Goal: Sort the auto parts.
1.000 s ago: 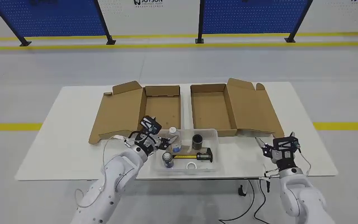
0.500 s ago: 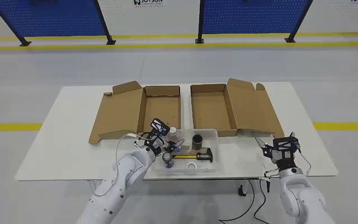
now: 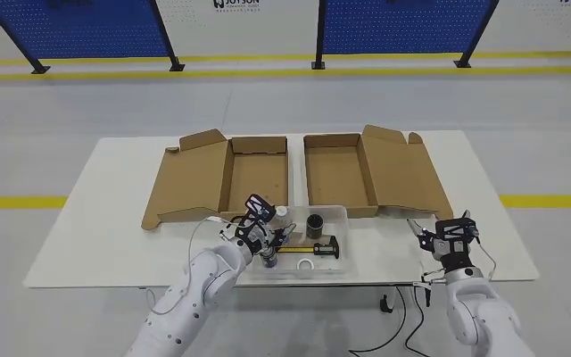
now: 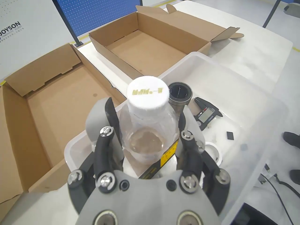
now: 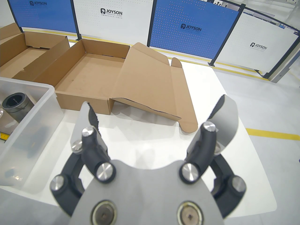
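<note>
The left pincer (image 4: 145, 118) is closing around a clear plastic bottle with a white screw cap (image 4: 148, 93), with one finger at each side of the bottle just below its shoulders. In the top view the pincer and bottle (image 3: 282, 213) are at the 10 o'clock corner of a translucent plastic bin (image 3: 346, 243). The bin sits at the 6 o'clock edge of the white table (image 3: 107, 223). Whether the bottle's base rests on the bin floor cannot be told.

A dark metal cylinder with a hollow bore (image 3: 315, 223) stands in the bin near its 12 o'clock wall, just beside the bottle at the bottle's 3 o'clock. A black digital caliper with a yellow scale (image 3: 323, 249) lies at 6 o'clock from the cylinder. In the left wrist view its yellow scale runs under the bottle. A small white ring (image 3: 305, 266) lies against the bin's 6 o'clock wall.

Two open brown cardboard boxes lie side by side at 12 o'clock from the bin, one box (image 3: 259, 174) toward 11 o'clock and the other box (image 3: 335, 178) toward 1 o'clock. Each has its lid flap folded outward onto the table.

The right pincer (image 5: 154, 105) is spread wide with nothing between its fingers. It is at 3 o'clock from the bin and well apart from it, near the table's 6 o'clock edge.
</note>
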